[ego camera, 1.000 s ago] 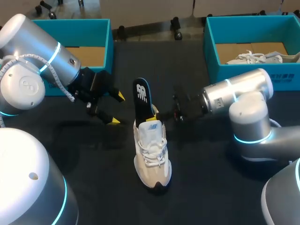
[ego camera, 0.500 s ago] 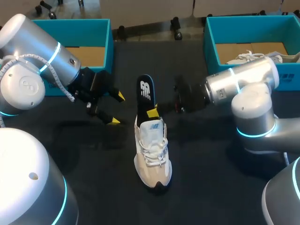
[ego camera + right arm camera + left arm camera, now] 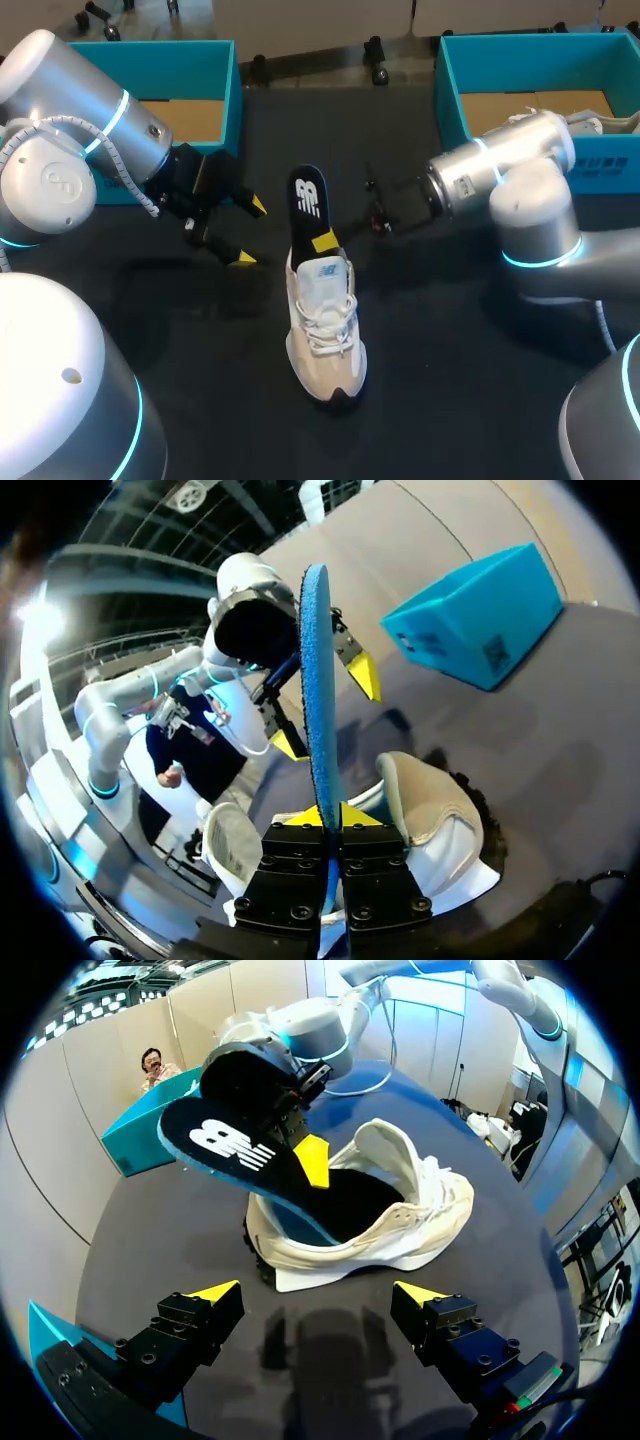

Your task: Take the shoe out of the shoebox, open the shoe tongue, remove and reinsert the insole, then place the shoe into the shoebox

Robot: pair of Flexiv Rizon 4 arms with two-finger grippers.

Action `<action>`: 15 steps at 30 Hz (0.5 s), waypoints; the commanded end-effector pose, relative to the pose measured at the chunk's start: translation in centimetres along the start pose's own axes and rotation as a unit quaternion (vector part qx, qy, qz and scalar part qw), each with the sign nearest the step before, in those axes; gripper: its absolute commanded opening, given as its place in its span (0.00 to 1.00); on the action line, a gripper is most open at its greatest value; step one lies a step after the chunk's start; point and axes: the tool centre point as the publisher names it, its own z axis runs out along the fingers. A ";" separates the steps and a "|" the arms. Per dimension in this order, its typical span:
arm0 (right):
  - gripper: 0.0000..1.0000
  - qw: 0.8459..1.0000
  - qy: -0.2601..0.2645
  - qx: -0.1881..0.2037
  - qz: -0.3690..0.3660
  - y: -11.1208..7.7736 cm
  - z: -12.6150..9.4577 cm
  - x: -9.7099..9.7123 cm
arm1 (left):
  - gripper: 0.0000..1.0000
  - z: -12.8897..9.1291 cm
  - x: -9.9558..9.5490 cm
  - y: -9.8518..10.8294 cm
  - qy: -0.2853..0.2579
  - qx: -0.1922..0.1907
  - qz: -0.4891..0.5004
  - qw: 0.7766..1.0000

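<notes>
A: Where's the shoe?
B: On the table (image 3: 440,350), mid: shoe (image 3: 326,325), toe toward robot.
A: Insole?
B: Insole (image 3: 308,205) sticks up out of the heel opening. Right gripper (image 3: 328,818) is pinched tight on it.
A: Left gripper?
B: Left gripper (image 3: 250,233) is spread wide, holds nothing, beside the shoe.
</notes>
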 end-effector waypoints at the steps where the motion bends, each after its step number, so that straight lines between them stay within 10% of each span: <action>1: 0.00 1.000 0.008 0.020 0.010 0.0 -0.2 0.0 | 1.00 0.0 0.0 -0.1 0.000 -0.002 0.000 1.000; 15: 0.00 0.999 -0.022 0.012 0.044 -3.2 2.0 0.8 | 1.00 0.0 0.0 -0.1 0.000 -0.002 0.000 1.000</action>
